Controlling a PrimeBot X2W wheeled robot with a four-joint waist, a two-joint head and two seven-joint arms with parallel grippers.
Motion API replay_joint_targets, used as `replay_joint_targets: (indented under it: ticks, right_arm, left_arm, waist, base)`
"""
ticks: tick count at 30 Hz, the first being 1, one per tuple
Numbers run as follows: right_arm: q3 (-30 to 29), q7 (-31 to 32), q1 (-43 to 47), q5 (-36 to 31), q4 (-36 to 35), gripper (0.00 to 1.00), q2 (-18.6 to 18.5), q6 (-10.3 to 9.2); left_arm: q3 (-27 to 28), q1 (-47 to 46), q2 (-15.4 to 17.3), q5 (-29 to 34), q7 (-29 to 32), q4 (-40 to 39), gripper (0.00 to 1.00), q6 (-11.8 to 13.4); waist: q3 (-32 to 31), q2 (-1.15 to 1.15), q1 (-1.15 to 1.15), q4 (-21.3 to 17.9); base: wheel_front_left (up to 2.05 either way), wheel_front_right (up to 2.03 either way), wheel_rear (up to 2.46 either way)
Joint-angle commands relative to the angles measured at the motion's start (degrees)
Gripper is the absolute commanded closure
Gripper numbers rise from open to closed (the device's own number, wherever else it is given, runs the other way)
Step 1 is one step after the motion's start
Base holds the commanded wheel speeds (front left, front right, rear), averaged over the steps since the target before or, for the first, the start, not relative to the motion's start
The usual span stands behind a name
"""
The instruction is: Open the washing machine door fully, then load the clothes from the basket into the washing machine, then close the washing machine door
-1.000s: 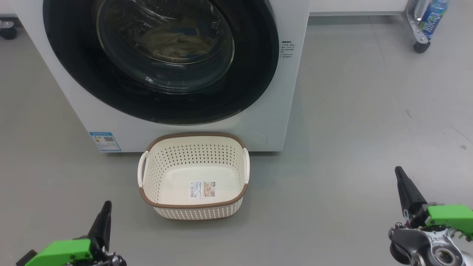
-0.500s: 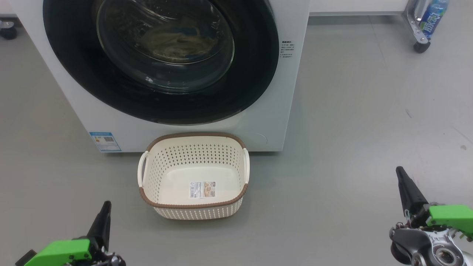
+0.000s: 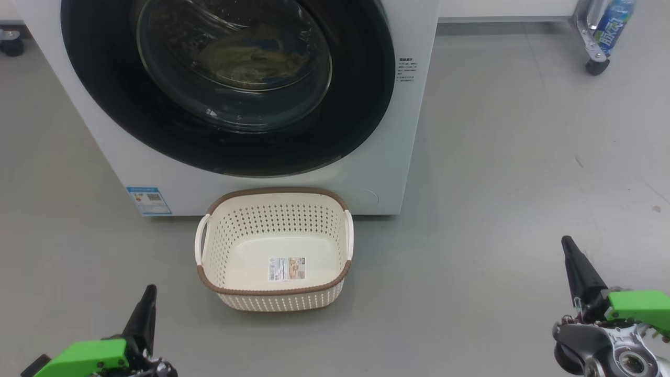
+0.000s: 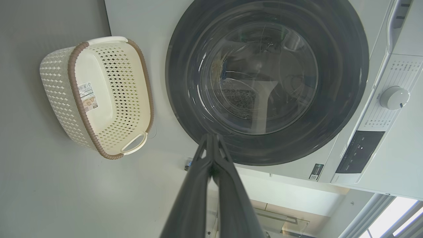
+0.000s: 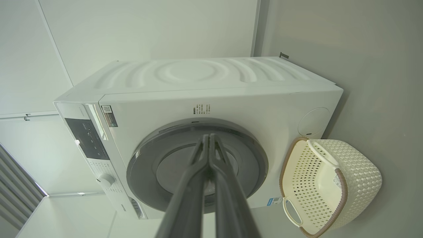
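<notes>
The washing machine door (image 3: 225,136) is shut, with the clothes (image 3: 251,57) behind its glass. The basket (image 3: 275,291) sits on the floor (image 3: 497,157) just before it. The left pincer (image 4: 211,137) and the right pincer (image 5: 209,137) are each pressed narrow, holding nothing.

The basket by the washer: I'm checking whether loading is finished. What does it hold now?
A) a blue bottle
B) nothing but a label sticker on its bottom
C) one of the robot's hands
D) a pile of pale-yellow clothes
B: the basket has a bare cream bottom apart from the label sticker, as seen in the head view.
</notes>
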Motion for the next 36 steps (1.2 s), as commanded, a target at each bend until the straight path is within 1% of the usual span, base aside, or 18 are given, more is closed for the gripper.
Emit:
replay_joint_targets:
  ticks: [1,36]
  right_arm:
    - [0.81,0.32,-3.15,-0.11,-1.64,1.0,-0.74,-0.16]
    - [0.27,0.75,-3.2,-0.56,-1.61,1.0,-0.37,-0.16]
  left_arm:
    - [2.03,-2.82,0.79,0.26,0.43,-1.57,1.0,-0.03]
    - [2.48,-2.86,0.48,0.64,0.79,-1.55,1.0,-0.03]
  waist:
    - [0.0,0.0,0.0,0.0]
    - [0.0,0.0,0.0,0.0]
  base:
    - [0.0,0.0,0.0]
    - [0.0,0.0,0.0]
